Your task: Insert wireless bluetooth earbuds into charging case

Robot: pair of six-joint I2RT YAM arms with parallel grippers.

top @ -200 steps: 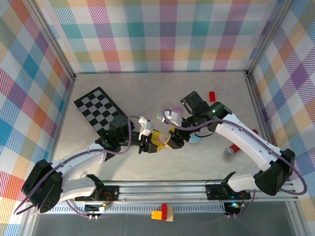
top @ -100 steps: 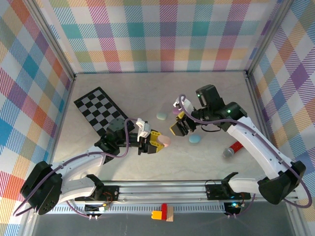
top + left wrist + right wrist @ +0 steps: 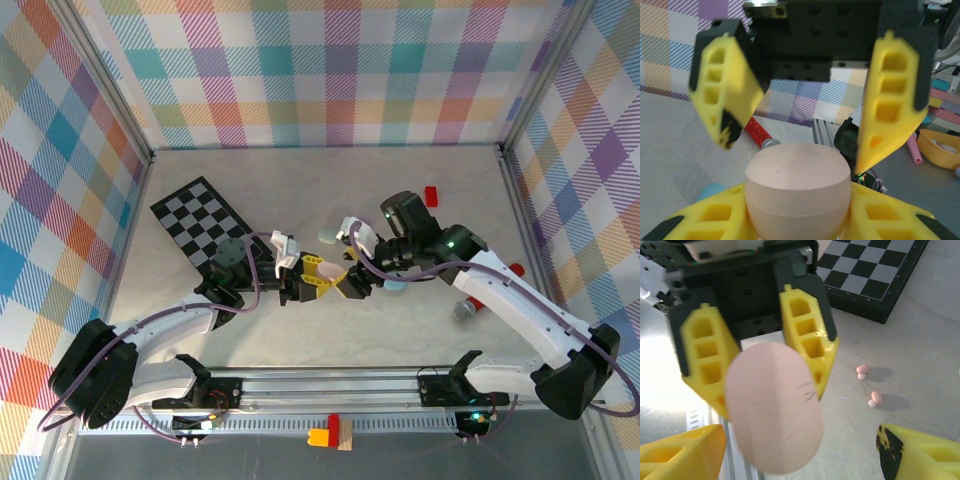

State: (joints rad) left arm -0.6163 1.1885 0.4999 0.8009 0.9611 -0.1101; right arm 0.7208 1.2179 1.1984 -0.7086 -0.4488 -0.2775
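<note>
Near the middle of the surface, a little toward its near edge, the two hands meet tip to tip. The left hand (image 3: 322,279) is clamped on the pink charging case (image 3: 797,185), with its yellow fingers pressed against both sides of the lower half. A seam runs around the case and the lid sits flush, so I judge it closed.

Facing it, the right hand (image 3: 795,145) has its jaws spread wide, one on each side of the case's upper end, and holds nothing. The view is blurred there, but neither finger seems to touch the shell.

Beneath the left hand, near the middle of the table, two pink earbuds (image 3: 863,371) lie loose on the bare surface, just beside each other. They are short of the checkerboard mat (image 3: 875,275), and neither is in the case.

The step in hand looks like opening the case, with one hand steadying the base while the other takes the lid. The right hand's fingers need to close only above the seam and then lift or hinge the lid. The left hand must keep its grip firm, because the smooth rounded shell could squirt out. Only once the lid is up can the earbuds be picked up and seated.
</note>
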